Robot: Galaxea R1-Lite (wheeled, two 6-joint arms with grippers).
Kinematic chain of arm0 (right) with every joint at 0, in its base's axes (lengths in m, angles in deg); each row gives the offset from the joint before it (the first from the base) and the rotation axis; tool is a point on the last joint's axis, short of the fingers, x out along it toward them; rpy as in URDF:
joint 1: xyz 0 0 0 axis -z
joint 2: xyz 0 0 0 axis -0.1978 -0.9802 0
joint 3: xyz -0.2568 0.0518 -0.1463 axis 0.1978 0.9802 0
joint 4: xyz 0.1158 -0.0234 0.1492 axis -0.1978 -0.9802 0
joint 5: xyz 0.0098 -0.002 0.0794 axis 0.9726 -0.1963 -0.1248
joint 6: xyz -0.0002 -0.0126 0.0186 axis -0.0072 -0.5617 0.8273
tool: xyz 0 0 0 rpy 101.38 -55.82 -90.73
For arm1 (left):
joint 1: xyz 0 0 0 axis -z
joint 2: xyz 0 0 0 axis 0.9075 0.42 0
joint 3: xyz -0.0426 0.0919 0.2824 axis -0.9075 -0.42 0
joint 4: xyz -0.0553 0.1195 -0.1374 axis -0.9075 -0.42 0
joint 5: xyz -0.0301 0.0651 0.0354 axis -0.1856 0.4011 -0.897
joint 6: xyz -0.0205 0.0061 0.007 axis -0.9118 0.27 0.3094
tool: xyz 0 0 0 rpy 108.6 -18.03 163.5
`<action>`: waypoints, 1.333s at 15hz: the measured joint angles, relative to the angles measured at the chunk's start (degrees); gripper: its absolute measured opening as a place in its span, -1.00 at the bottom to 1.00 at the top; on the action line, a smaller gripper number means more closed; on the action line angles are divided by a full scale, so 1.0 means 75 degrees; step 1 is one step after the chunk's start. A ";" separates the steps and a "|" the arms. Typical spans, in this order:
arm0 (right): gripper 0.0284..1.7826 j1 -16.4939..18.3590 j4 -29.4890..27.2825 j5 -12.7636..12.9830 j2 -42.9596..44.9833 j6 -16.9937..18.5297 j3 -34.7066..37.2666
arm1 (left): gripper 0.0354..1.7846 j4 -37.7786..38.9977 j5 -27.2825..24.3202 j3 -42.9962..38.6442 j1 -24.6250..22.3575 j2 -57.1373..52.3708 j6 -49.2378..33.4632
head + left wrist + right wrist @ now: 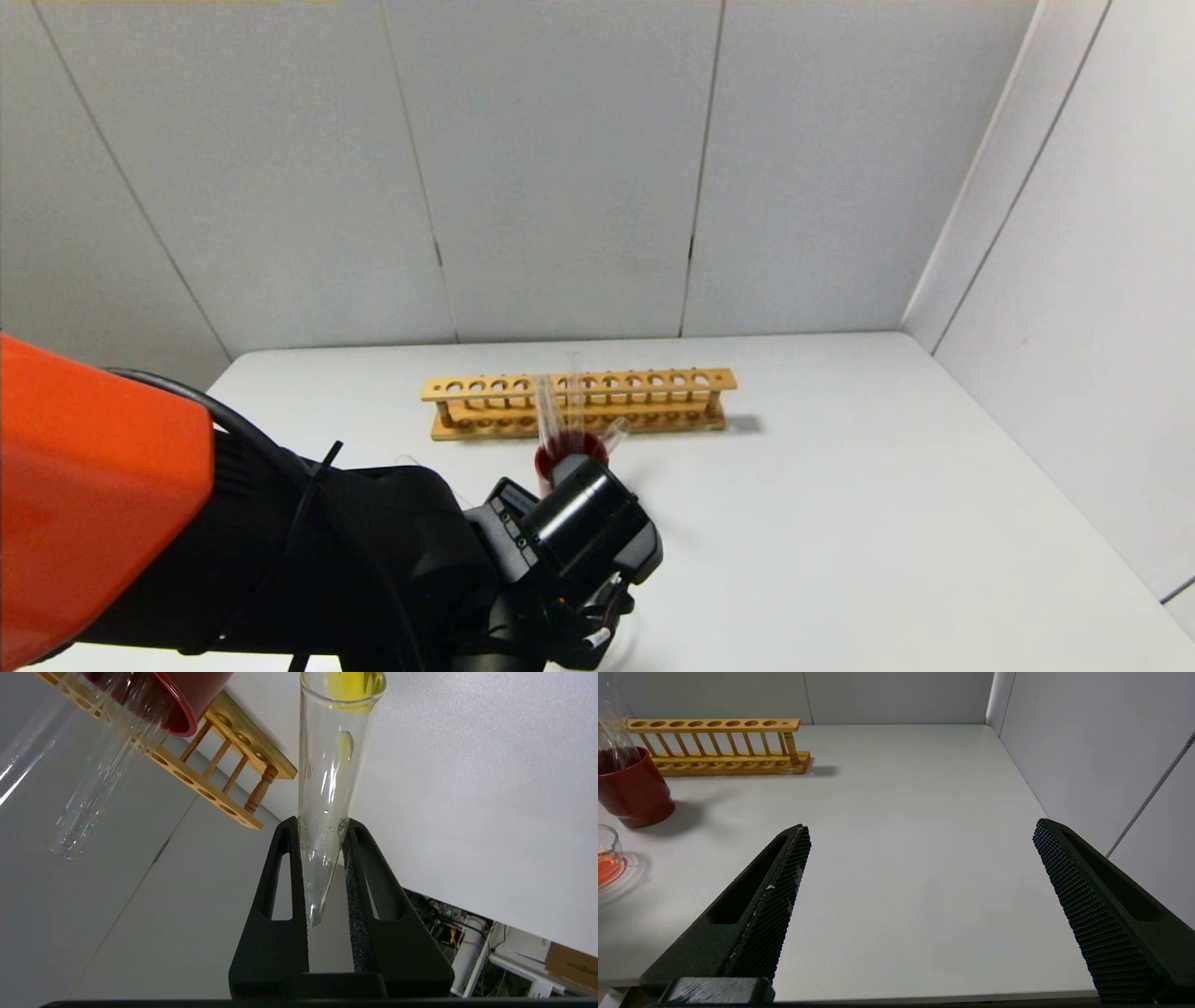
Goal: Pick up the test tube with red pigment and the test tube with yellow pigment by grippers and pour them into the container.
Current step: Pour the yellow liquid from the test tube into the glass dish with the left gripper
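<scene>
Over the white table (901, 835), I have my left gripper (323, 868) clamped on the tube with yellow liquid (329, 788), its mouth tipped away from the wrist and yellow pooled at that end. My right gripper (920, 905) hangs spread wide, holding nothing. Close by sit the red cup (633, 788), the glass beaker (607, 856) with orange liquid and the wooden rack (579, 403).

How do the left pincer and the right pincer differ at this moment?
The left pincer is shut on the test tube with yellow pigment; the right pincer is open and holds nothing. The left pincer hangs near the red cup; the right pincer hangs over bare table, away from cup and wooden rack. Both have black textured fingers.
</scene>
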 joint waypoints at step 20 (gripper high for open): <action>0.95 0.0003 0.0000 0.0000 0.0000 0.0000 0.0000 | -0.70 -0.1057 0.0466 0.0915 0.0101 0.0468 -0.0020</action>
